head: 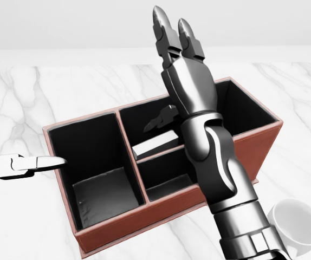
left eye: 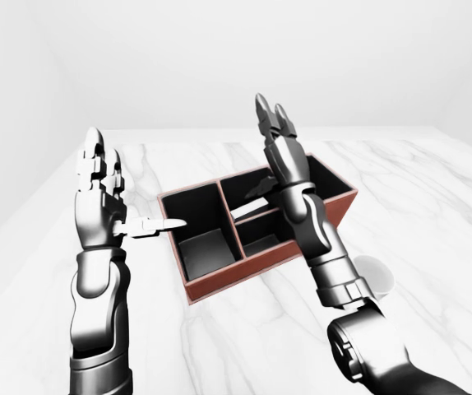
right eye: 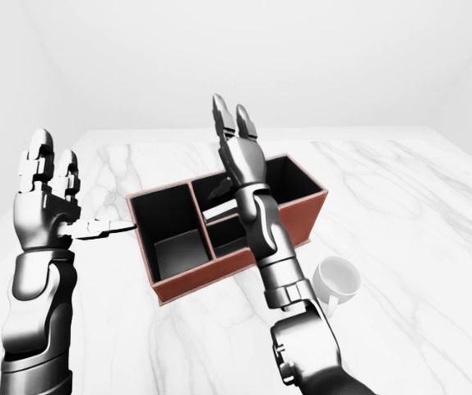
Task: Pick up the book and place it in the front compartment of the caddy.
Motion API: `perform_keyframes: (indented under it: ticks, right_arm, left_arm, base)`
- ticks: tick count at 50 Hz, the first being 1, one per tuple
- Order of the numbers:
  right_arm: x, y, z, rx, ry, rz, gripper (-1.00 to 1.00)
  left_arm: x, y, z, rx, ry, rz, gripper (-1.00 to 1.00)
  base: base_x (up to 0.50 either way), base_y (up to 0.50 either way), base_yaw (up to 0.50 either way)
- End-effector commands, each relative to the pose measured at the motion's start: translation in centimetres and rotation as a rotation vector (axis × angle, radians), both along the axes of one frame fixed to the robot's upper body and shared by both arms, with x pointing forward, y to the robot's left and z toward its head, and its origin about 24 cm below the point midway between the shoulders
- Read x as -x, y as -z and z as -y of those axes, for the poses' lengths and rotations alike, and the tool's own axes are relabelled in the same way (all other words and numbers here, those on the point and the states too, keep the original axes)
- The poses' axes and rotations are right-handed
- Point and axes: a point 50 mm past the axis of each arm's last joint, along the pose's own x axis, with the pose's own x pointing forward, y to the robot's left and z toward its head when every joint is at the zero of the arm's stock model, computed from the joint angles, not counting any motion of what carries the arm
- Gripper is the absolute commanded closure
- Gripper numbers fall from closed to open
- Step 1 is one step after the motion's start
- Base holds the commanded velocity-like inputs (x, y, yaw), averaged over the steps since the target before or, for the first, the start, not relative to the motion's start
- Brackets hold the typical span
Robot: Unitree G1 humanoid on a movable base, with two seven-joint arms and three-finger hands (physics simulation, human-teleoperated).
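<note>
Judging from how things lay, the task was taken to be nearly or wholly done: a pale flat object, most likely the book (head: 154, 145), was seen leaning inside the caddy (head: 144, 214), in the narrow middle section against the divider, partly hidden by the right forearm. Whether that section counted as the front compartment could not be settled from these views. No book was seen on the marble surface (left eye: 433, 197).

The right robot hand (head: 173, 33) was held upright over the caddy with its fingers extended and nothing in its grasp. The left robot hand (left eye: 100, 177) was raised beside the caddy's left wall, likewise spread open and empty, its thumb pointing toward the caddy's rim.

What was left, if anything, was thought to be confirming the book's seating and withdrawing the arms.

As for room, the caddy was set near the middle of the surface, well away from its far edge and its left edge. A white cup (right eye: 336, 280) was seen just beside the right forearm, toward the near edge, and was judged the one thing liable to be knocked on withdrawal. Elsewhere, open marble was available on both sides of the caddy.
</note>
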Motion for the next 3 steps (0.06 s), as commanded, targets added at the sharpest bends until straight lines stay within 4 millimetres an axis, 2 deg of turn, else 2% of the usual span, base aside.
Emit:
perform_keyframes:
  ticks: [1,3]
  right_arm:
    - [2.74,-2.47,0.14,-0.104,-0.122,0.061,-1.00]
    - [3.27,-2.82,0.18,-0.113,-0.140,0.073,-1.00]
  left_arm:
    - [0.19,-0.24,0.07,-0.002,0.002,0.013,-1.00]
    - [0.26,-0.33,0.11,-0.002,0.003,0.017,-1.00]
  base:
    - [0.00,0.00,0.00]
    - [0.00,0.00,0.00]
